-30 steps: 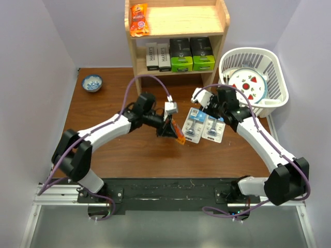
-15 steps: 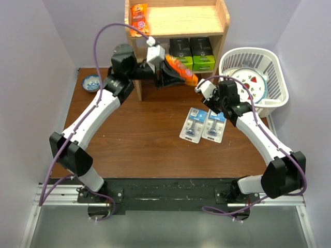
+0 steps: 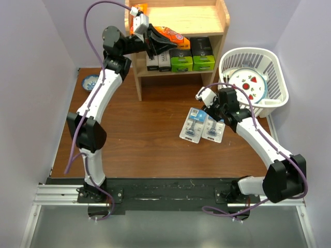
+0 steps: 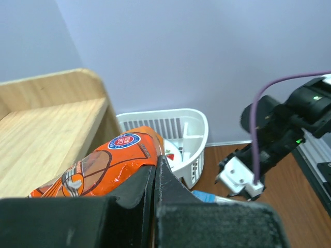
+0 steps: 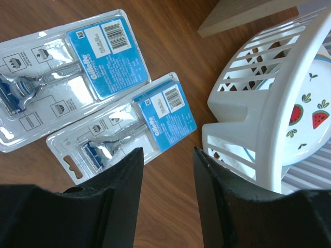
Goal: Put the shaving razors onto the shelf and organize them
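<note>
My left gripper (image 3: 156, 43) is raised at the front edge of the wooden shelf's (image 3: 194, 18) top board, shut on an orange snack packet (image 3: 173, 37) (image 4: 111, 163). On the lower board stand two HARRY'S boxes (image 3: 159, 62) and two black boxes with green ends (image 3: 181, 58) (image 3: 202, 51). Two clear blister razor cards with blue headers (image 3: 194, 125) (image 3: 213, 129) lie flat on the table, side by side (image 5: 77, 67) (image 5: 129, 124). My right gripper (image 3: 211, 109) (image 5: 168, 152) hovers open just beyond them, toward the basket, holding nothing.
A white slatted basket (image 3: 274, 62) (image 5: 269, 103) with a watermelon plate (image 3: 248, 82) stands at the right, close to my right gripper. A second orange packet (image 3: 140, 8) lies on the top board's left end. A small blue bowl (image 3: 89, 81) sits at the left.
My left arm has lifted the orange packet from the table's middle up to the shelf's top board. The right gripper has stayed open near the blister cards, shifting only slightly.
</note>
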You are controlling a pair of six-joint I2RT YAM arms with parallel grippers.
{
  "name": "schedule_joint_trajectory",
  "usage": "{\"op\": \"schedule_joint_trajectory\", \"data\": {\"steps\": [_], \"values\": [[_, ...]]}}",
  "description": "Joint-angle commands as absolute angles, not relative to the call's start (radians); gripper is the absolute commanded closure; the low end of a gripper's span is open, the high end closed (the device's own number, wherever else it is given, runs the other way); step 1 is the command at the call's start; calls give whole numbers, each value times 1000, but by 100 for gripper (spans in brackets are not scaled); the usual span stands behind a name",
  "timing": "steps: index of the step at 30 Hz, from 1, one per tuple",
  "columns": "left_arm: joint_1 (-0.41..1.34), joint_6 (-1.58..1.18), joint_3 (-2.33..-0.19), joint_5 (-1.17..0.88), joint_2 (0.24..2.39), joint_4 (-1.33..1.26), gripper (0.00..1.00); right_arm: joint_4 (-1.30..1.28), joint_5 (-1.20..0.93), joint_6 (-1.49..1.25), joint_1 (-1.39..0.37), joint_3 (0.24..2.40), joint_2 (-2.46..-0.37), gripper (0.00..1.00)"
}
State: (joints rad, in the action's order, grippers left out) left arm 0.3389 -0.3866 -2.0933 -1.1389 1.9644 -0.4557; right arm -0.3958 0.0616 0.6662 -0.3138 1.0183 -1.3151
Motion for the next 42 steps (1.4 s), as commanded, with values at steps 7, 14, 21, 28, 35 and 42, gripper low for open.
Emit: {"op": "schedule_joint_trajectory", "data": {"steps": [7, 14, 21, 28, 35, 42], "values": [[285, -394, -2252, -1134, 2088, -463, 100, -345, 38, 632, -301, 968, -1272, 53], [273, -489, -2162, -1146, 2066, -523, 100, -331, 37, 634, -296, 977, -1296, 52], [222, -644, -2005, -1054, 1979, -538, 100, -311, 29, 629, -293, 977, -1312, 52], [213, -724, -1962, -973, 1931, -591, 99, -308, 29, 627, -290, 974, -1321, 52], [215, -739, -2048, -884, 1960, -546, 99, -301, 28, 626, -291, 986, -1335, 52], [212, -746, -2066, -848, 1970, -428, 93, -301, 26, 624, -290, 988, -1332, 52]]}}
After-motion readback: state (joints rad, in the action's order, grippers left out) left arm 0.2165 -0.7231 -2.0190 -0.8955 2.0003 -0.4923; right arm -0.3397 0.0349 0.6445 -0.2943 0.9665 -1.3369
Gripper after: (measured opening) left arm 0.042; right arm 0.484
